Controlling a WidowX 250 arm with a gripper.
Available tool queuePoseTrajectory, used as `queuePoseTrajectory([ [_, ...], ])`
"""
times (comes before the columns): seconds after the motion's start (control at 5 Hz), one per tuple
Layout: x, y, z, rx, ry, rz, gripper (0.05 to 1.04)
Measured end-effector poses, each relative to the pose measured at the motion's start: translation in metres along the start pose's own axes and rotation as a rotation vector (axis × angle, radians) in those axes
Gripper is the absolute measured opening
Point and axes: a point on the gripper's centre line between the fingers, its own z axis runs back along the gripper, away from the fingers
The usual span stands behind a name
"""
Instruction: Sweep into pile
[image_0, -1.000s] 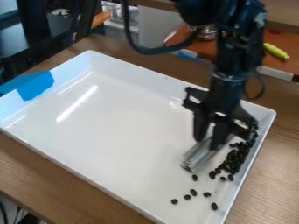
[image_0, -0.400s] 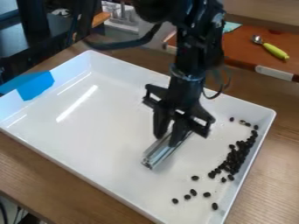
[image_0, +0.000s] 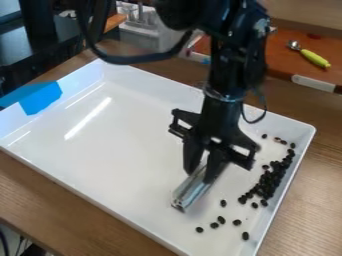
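Wooden table (image_0: 40, 200): one, brown, under the tray and showing around it.
Background surface (image_0: 284, 62): one, reddish brown, beyond the table at the upper right of the view.
Spoon (image_0: 312, 57): one, its handle yellow-green, lying on that reddish surface.
Tray (image_0: 127, 150): one, white, with raised walls.
Blue tape (image_0: 41, 98): one patch, over the tray's wall at the left of the view.
Bean heap (image_0: 269, 182): one, dark, long and uneven, near the wall at the right of the view; too crowded to count bean by bean.
Loose beans (image_0: 221, 220): six, scattered on the tray floor between the heap and the nearest corner.
Upper beans (image_0: 264, 136): four, strung out above the heap toward the far right corner.
Claw (image_0: 201, 171): one, black, pointing down over the tray, left of the heap; its fingers stand narrow, closed about the metal bar.
Metal bar (image_0: 189, 192): one, silvery, ridged, gripped near its upper end and slanting down to the lower left, apart from the heap; whether its low end touches the tray, I cannot tell.
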Motion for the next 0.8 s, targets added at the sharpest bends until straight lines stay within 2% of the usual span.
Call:
queuePoseTrajectory([
  [0.2, -0.009, -0.015, -0.003, -0.002, 0.016, -0.006, 0.32],
  [0.6, -0.015, -0.024, -0.008, 0.017, -0.011, -0.017, 0.32],
  [0.8, -0.015, -0.027, -0.008, 0.001, -0.011, 0.002, 0.32],
])
